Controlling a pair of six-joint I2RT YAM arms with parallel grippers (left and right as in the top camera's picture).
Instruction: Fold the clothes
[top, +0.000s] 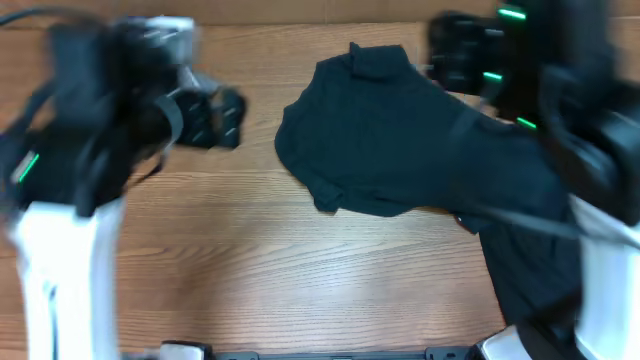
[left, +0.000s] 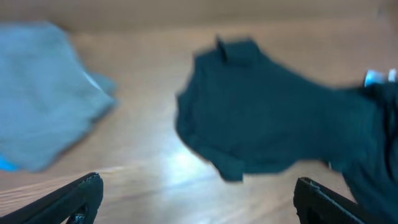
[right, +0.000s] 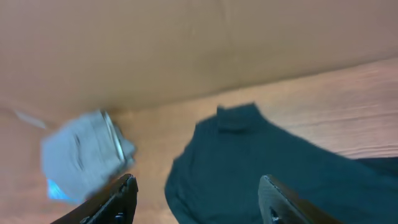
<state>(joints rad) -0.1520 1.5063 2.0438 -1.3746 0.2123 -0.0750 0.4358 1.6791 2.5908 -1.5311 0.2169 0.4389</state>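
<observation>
The left pincer (left: 198, 200) is spread wide and holds nothing. The dark shirt (left: 267, 118) lies rumpled on the table (left: 149, 168) just ahead of it, with a grey cloth (left: 43, 99) ahead to its left. The right pincer (right: 198, 200) is also spread and empty, with the shirt just ahead.

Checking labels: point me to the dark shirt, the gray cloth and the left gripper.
dark shirt (top: 400, 140), overhead view, middle of its body.
gray cloth (left: 43, 99), left wrist view, middle of the heap.
left gripper (left: 199, 183), left wrist view, midway between its fingertips.
</observation>
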